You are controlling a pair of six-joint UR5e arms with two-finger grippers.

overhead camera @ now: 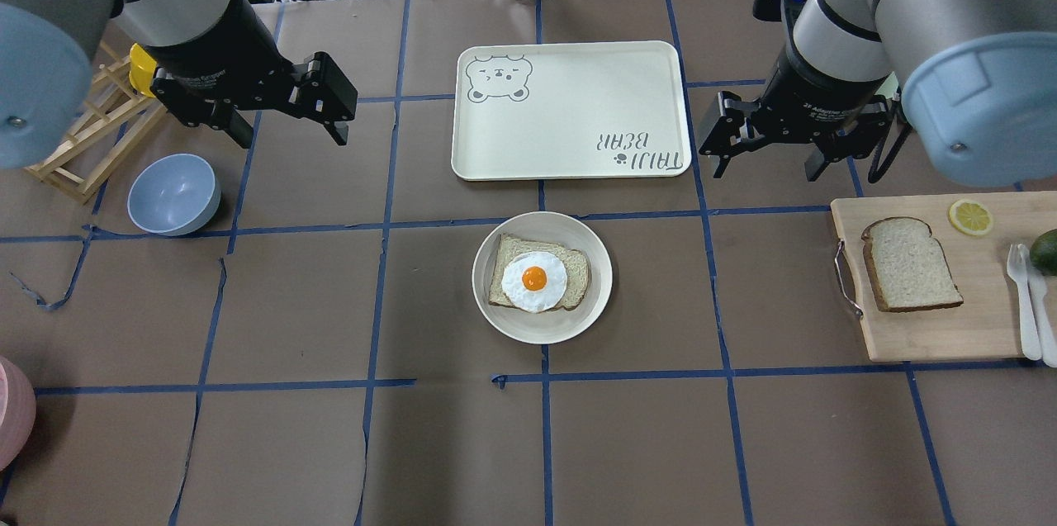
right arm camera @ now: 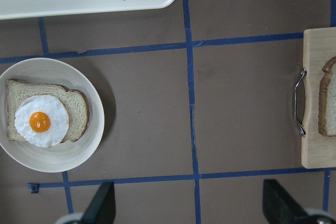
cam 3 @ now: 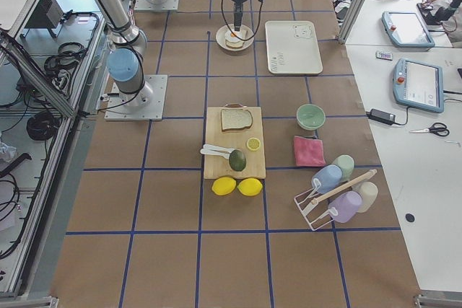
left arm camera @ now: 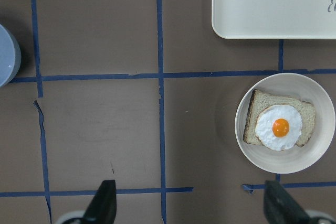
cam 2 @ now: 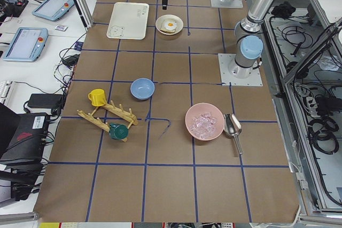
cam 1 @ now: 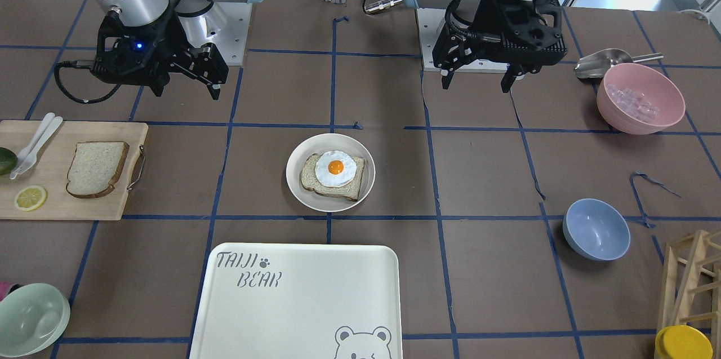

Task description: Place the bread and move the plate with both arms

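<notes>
The bread (cam 1: 96, 168) lies flat on a wooden cutting board (cam 1: 56, 201); it also shows in the overhead view (overhead camera: 911, 263) and at the edge of the right wrist view (right arm camera: 329, 98). The plate (cam 1: 330, 205) stands mid-table and holds a smaller slice with a fried egg (overhead camera: 534, 280). The plate also shows in the overhead view (overhead camera: 542, 329) and both wrist views (left arm camera: 283, 162) (right arm camera: 58, 156). My left gripper (overhead camera: 291, 136) hovers open and empty, off to the plate's side. My right gripper (overhead camera: 765, 171) hovers open and empty between the plate and the board.
The large "TAIJI BEAR" tray (overhead camera: 570, 109) lies just beyond the plate. A lemon slice (overhead camera: 969, 217), white cutlery and an avocado share the board. A blue bowl (overhead camera: 173, 194) and a wooden rack (overhead camera: 82, 138) stand on my left. A pink bowl (cam 1: 640, 98) and a green bowl (cam 1: 31, 319) stand on opposite sides of the plate.
</notes>
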